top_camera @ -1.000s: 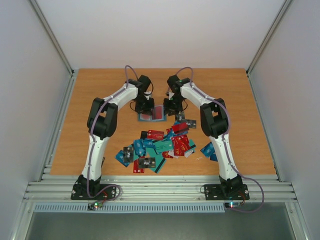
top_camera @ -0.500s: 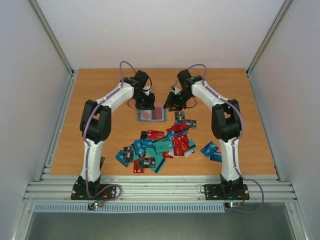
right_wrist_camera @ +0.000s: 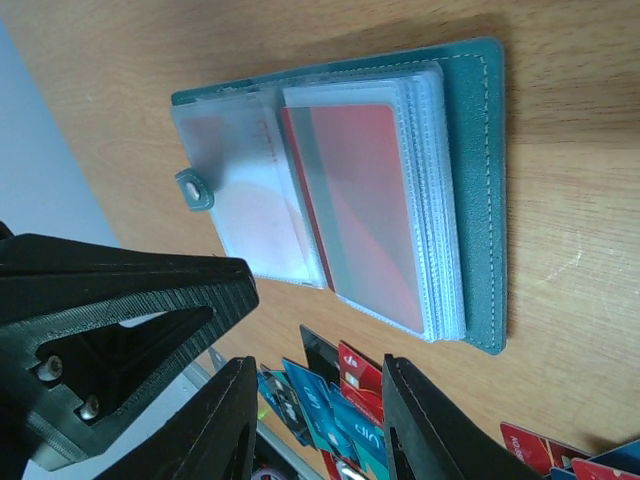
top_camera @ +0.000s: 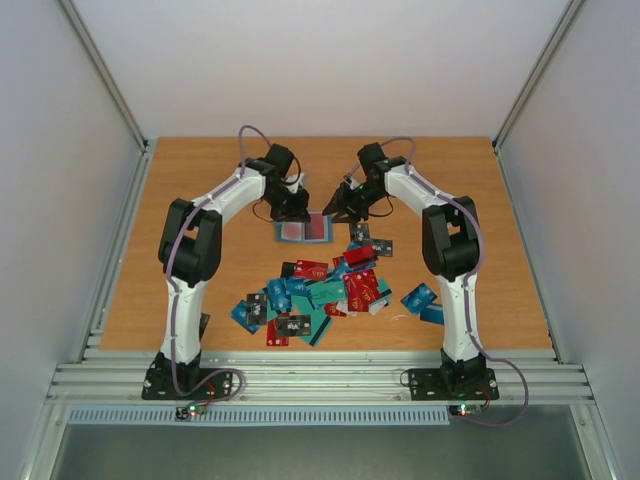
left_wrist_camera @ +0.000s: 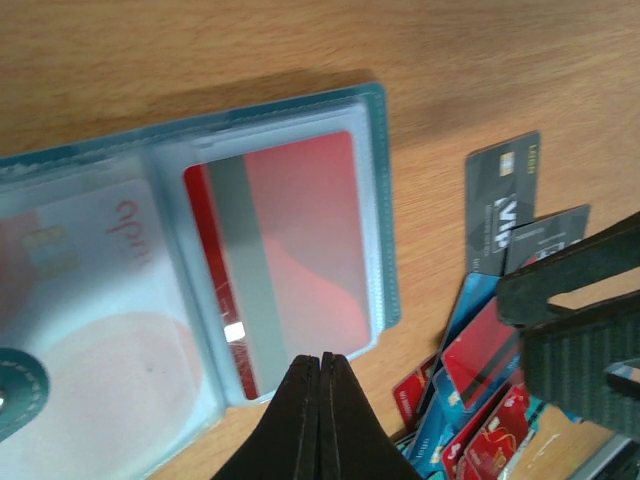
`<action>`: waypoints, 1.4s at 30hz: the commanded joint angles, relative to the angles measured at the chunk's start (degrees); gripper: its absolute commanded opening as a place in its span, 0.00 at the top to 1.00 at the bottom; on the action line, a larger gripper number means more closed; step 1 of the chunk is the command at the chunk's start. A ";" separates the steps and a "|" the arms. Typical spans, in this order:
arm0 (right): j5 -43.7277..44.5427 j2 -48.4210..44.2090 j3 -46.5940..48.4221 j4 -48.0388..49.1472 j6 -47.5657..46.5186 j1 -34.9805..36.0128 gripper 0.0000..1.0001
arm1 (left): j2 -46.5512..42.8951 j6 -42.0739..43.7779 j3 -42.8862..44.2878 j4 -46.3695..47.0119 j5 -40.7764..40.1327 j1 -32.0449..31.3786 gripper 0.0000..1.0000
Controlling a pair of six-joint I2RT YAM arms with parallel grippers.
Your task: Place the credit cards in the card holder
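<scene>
Card holder (top_camera: 303,229) lies open on table (top_camera: 203,170) betw. the two pincers, red card (left_wrist_camera: 290,240) showing inside it. L pincer (left_wrist_camera: 320,365) pressed together, tips right at holder's edge, gripping nothing. R pincer (right_wrist_camera: 318,370) spread, empty, just beside holder. Loose credit cards (top_camera: 320,295) heaped behind both pincers, twd arm bases

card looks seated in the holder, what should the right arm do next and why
Probably swing the right gripper over to the loose credit cards for another: its fingers stand open and empty, and a red card already sits inside a sleeve of the open card holder.
</scene>
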 commanded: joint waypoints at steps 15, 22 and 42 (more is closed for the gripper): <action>-2.47 1.79 -0.04 0.41 -0.10 0.16 0.65 | 2.74 -1.09 -4.52 5.72 -2.81 0.34 1.00; -3.70 2.52 0.32 1.79 0.68 0.16 0.65 | 3.62 -0.67 -5.77 6.26 -3.80 0.35 1.00; -4.21 6.23 3.65 1.58 0.59 0.83 0.64 | 6.59 1.26 -5.90 5.68 -3.37 0.35 1.00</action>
